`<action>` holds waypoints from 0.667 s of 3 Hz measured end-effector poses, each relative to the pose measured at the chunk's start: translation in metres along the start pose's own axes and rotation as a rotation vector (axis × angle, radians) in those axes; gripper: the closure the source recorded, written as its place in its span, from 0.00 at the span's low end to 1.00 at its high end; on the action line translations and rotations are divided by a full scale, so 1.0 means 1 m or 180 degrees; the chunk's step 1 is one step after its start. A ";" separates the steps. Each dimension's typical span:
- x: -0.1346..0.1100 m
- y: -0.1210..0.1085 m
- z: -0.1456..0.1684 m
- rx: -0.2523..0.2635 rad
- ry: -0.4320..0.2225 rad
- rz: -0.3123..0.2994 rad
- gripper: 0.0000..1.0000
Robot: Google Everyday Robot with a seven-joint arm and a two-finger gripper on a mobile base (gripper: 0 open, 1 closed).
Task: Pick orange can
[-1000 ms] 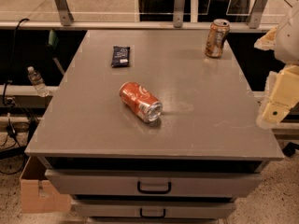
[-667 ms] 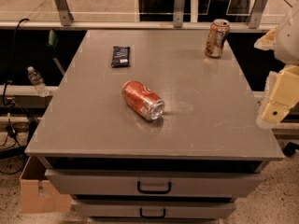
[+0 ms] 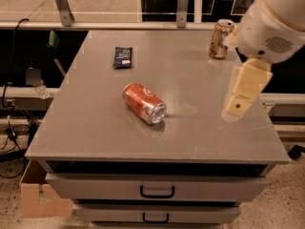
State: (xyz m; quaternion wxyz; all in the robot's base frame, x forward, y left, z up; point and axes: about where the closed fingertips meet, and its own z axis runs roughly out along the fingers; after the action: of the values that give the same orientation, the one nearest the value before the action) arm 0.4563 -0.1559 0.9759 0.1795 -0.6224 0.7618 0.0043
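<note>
Note the grey flat-topped counter (image 3: 95, 128) with dark-handled drawers (image 3: 157, 187) beneath. Locate the target, a red-orange metal drink can with a silver rim (image 3: 220, 38), lying on its side near the counter's centre. Plan a grasp from above around the body, given that lying stance. Do not confuse with the browner can standing upright near the far right corner, nor with the dark flat snack packet (image 3: 123, 57) toward the far left corner. Find the cream gripper (image 3: 243, 92) hanging over the right edge, to the right of the target and apart from it. Treat its opening as fully open. Expect a move left toward the lying can as the likely next requirement.
</note>
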 end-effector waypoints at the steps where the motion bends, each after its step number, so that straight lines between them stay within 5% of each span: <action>1: -0.066 -0.002 0.021 -0.0128 -0.0143 -0.0150 0.00; 2: -0.136 -0.005 0.034 -0.0225 -0.0293 -0.0238 0.00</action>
State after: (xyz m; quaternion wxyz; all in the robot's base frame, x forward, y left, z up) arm 0.4922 -0.0205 0.9835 0.1922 -0.6556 0.7283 0.0531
